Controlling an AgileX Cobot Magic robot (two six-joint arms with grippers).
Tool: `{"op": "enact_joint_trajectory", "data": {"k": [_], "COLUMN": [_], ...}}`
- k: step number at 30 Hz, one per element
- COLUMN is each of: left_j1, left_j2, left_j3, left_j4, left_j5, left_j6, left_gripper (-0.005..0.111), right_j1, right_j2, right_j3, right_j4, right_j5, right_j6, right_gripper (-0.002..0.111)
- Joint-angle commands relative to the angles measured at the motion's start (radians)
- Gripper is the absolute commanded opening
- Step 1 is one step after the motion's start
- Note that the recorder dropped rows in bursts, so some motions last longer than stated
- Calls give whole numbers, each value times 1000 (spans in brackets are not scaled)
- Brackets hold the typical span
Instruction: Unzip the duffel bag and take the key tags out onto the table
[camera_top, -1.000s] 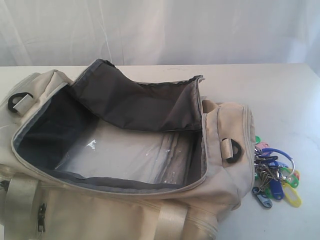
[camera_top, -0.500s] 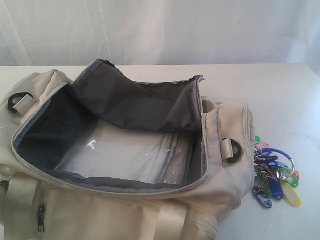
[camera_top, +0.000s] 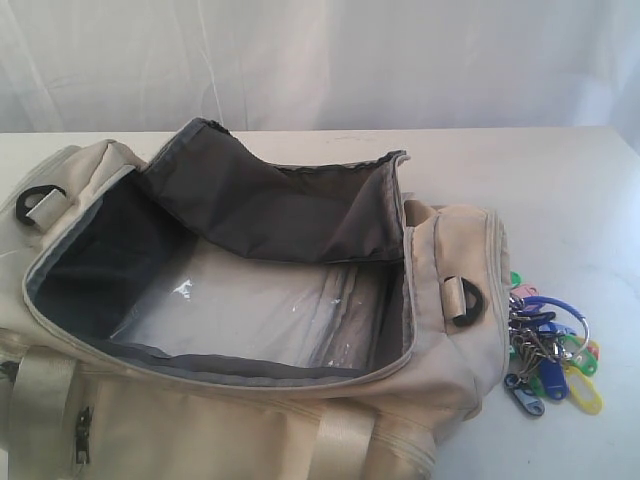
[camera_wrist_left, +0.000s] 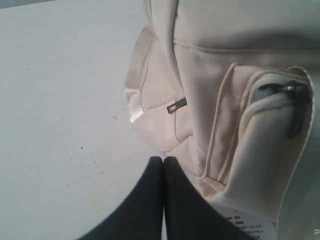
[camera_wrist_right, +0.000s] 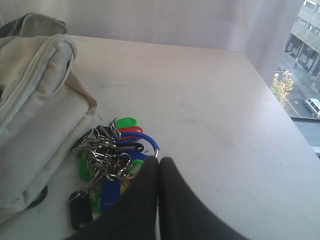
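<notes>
Snagging is the main risk: the key tags (camera_top: 548, 350) lie on the table (camera_top: 560, 200) just beside the unzipped duffel bag (camera_top: 200, 430), and the right gripper (camera_wrist_right: 159, 165), pressed together and empty, hovers close by them.

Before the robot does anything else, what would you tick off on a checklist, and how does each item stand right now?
1. Duffel bag unzipped, with its flap folded back: ok.
2. Key tags out on the table, beside the bag's end: ok.
3. No tags left inside the bag: none visible, but the corners under the flap are hidden, so cannot tell.
4. Left end effector almost shut, next to the bag's side: ok.
5. Right end effector shut and empty, with the tags not gripped: ok.
</notes>
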Motion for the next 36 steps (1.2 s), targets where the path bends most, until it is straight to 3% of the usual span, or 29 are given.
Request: {"op": "enact_joint_trajectory", "data": {"k": [1, 9, 36], "left_j1": [0, 50, 37], "left_j2": [-5, -5, -5], "left_j3": [3, 3, 3], "left_j4": [-12, -12, -12], "left_j5": [1, 1, 0], "left_j6": [-7, -7, -7], "left_gripper": [0, 0, 0], "right_j1": [-4, 35, 35], "right_j2": [-7, -7, -7], "right_j3": [6, 6, 6], "right_j4": [3, 1, 1], "right_j5": [-11, -11, -11], "right_j6": [-1, -1, -1], "right_gripper": [0, 0, 0]}}
